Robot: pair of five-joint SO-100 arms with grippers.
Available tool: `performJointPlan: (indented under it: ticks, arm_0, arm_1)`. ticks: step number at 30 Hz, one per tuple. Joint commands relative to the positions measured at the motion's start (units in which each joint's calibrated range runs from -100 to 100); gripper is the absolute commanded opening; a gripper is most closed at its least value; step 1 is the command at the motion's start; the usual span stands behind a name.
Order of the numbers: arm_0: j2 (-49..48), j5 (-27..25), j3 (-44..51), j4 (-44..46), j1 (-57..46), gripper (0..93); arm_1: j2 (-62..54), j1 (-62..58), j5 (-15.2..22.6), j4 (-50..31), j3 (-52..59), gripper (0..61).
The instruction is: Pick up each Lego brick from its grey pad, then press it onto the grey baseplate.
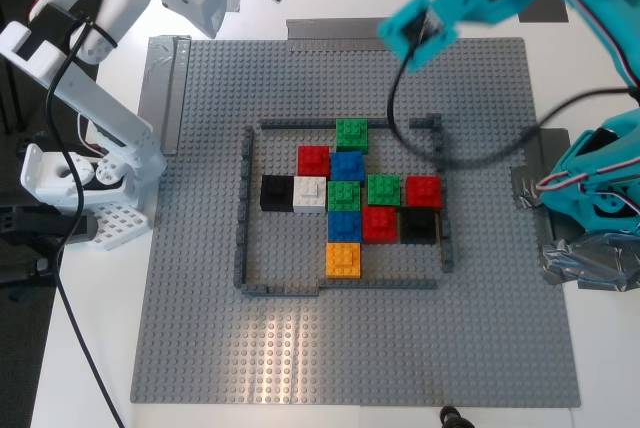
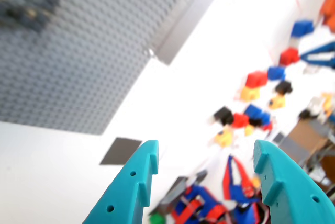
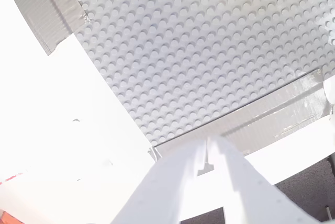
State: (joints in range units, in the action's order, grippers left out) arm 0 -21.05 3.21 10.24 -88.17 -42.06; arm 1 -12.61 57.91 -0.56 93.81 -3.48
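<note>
**Both grippers raised off the plate, nothing held**

Hard to make out: the first wrist view is blurred; coloured shapes on the white table beyond the plate's corner read as loose bricks, but none can be told apart for certain. One small dark grey smooth square [image 2: 121, 151] lies flat on the white table near the plate's edge, with no brick on it; it looks like one of the grey pads. The other pad cannot be found in any view. The second wrist view is washed out, about half white. In the exterior view the teal gripper is smeared and both arms are cut off by the picture's edges.

My first gripper [image 2: 205, 169], teal, hangs above the far edge of the grey baseplate [image 1: 200, 348], toward the exterior view's right. Its jaws stand spread, with nothing between them.

My second gripper [image 3: 209, 148], white, is lifted over the plate's far corner on the exterior view's left, beside a strip of silver tape [image 3: 272, 111]. Its jaws are pressed together, empty.

Inside the low dark frame [image 1: 243, 208] on the plate sit studded bricks in a cluster: red [image 1: 313, 160], black [image 1: 277, 192], white, green, blue and orange.
</note>
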Motion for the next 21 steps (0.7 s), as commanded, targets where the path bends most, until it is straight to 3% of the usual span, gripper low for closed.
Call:
performJointPlan:
  ticks: [1, 4, 10, 21]
  arm_0:
    - [3.62, 0.38, 1.81, 5.67, -18.04, 14.9]
    - [8.34, 0.38, 0.91, 10.96, -26.52, 0.0]
    - [15.81, 0.13, 0.91, 15.03, -36.17, 0.0]
    - [13.92, 0.42, 8.13, -1.57, -32.47, 0.0]
  arm_1:
    - [0.42, 1.18, 0.39, 1.23, -6.86, 0.2]
    - [1.71, 1.61, 0.54, 1.88, -8.75, 0.2]
    - [2.65, 1.32, 1.03, 3.27, -9.66, 0.2]
    - [2.65, 1.18, 1.47, 1.23, -9.66, 0.2]
